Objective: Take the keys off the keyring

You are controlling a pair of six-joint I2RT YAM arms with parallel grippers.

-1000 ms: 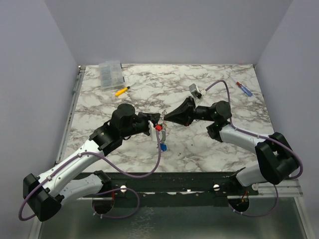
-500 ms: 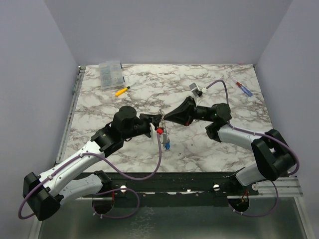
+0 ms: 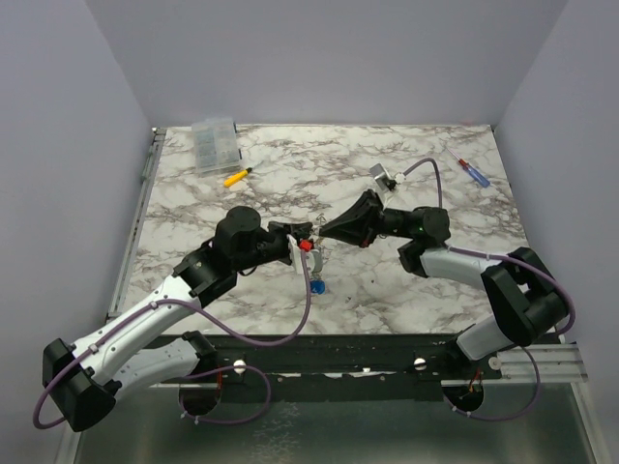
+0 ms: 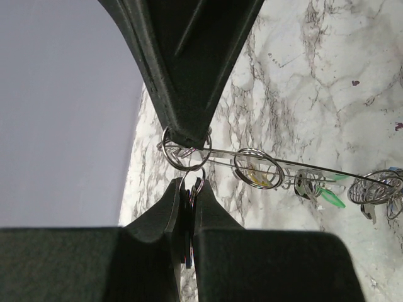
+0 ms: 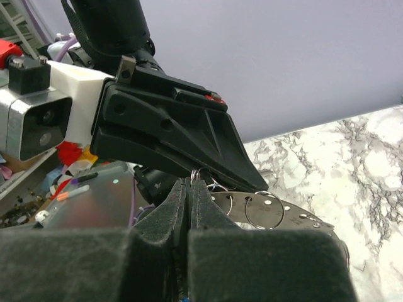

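Right hand (image 3: 323, 230) pinching shut on keyring (image 5: 291, 212) rim, holding it above surface (image 3: 242, 198). In left wrist view, ring lying edge-on, running toward 3 o'clock, keys (image 4: 329, 197) dangling. Left hand (image 4: 189, 186) at 6 o'clock, clamping shut, probably on one of keys.

Grey keyring (image 5: 293, 212); blue, green, yellow-tagged keys (image 4: 330, 197); grey-veined white marble table (image 3: 242, 198).

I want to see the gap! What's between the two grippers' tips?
Only small wire rings, touching both the left gripper and the right gripper. The left wrist view shows it.
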